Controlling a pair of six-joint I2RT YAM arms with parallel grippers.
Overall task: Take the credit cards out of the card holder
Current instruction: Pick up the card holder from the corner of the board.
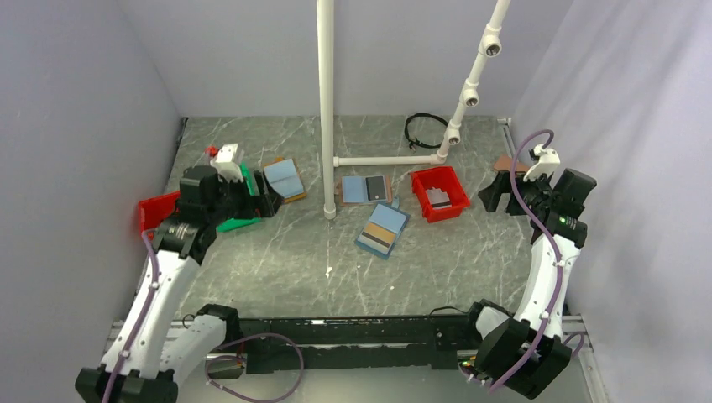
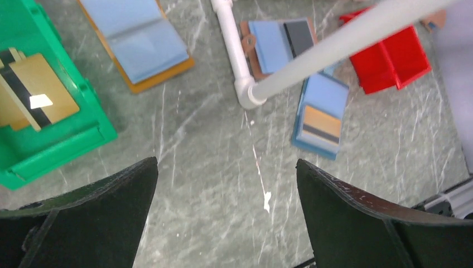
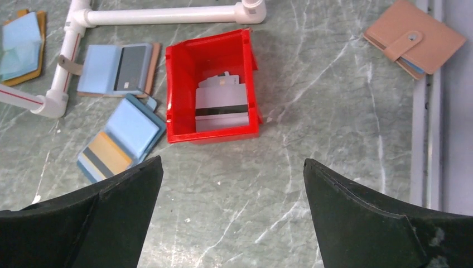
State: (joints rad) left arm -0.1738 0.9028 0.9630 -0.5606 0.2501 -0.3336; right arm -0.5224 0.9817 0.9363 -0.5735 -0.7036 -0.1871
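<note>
The card holder (image 1: 366,189) lies open toward the far edge of the desk (image 1: 277,260), about mid-width, with a dark grey credit card (image 1: 377,188) in its right half. The left claw (image 2: 226,167) near the left edge and the right claw (image 3: 231,164) near the right edge both gape wide, holding nothing.

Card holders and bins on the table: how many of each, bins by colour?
Card holders: 4, namely tan-rimmed holder, brown-rimmed holder with grey card, navy-rimmed holder, closed tan holder.
Red bins: 2, centre red bin, left red bin.
Green bin: 1.
Total: 7.
</note>
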